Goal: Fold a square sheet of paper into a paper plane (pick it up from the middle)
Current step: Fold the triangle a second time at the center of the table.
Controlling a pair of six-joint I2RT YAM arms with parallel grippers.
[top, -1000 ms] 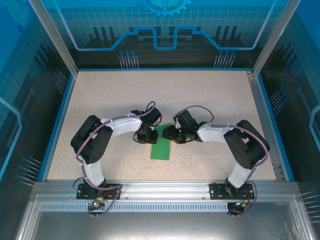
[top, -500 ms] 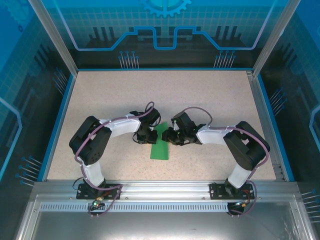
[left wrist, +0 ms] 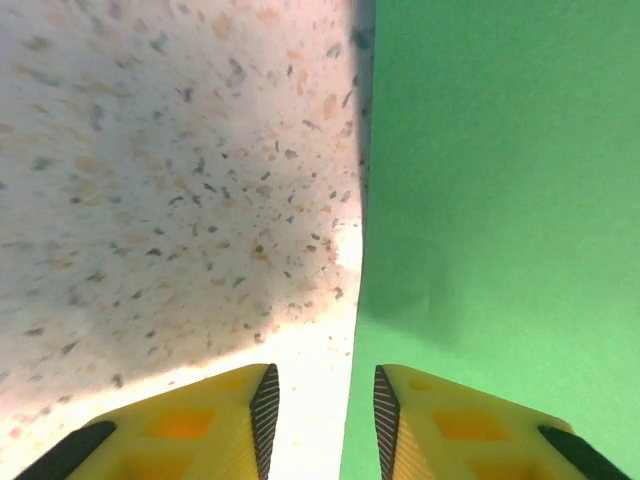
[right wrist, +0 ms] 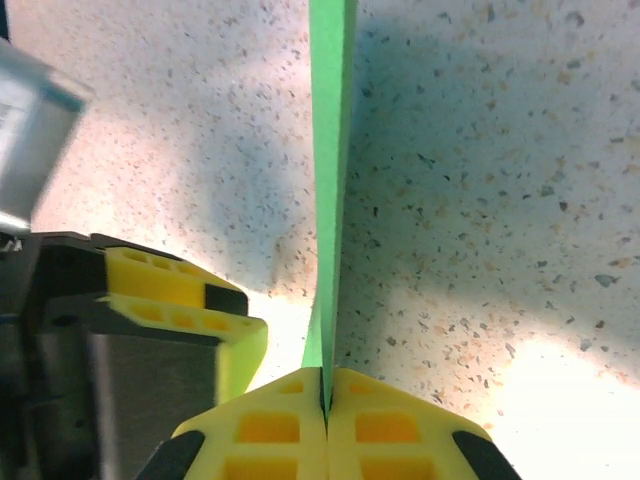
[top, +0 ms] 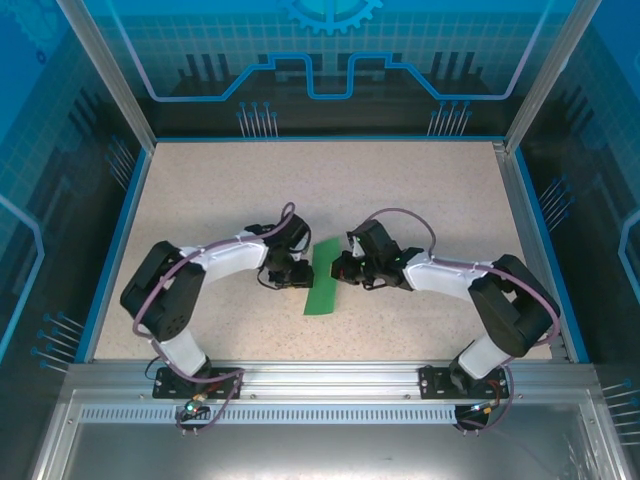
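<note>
While right end effector (right wrist: 325,388) clamps paper (top: 323,277) edge at mid tabletop (top: 420,190), left end effector (left wrist: 320,405) stands apart at opposite edge. Paper folded to narrow strip; nose, wing creases apparently left.

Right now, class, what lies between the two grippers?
The thin green folded sheet of paper, seen in the top view; the right gripper pinches its edge, and the left gripper sits open beside it.

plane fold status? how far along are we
Early. Done: the green sheet reads as a narrow strip, not a square, so probably one fold is made. In hand: the right gripper is shut on its edge, with the paper raised edge-on; the left gripper is open, astride the sheet's border. Remaining: no pointed nose or wing creases visible.
</note>
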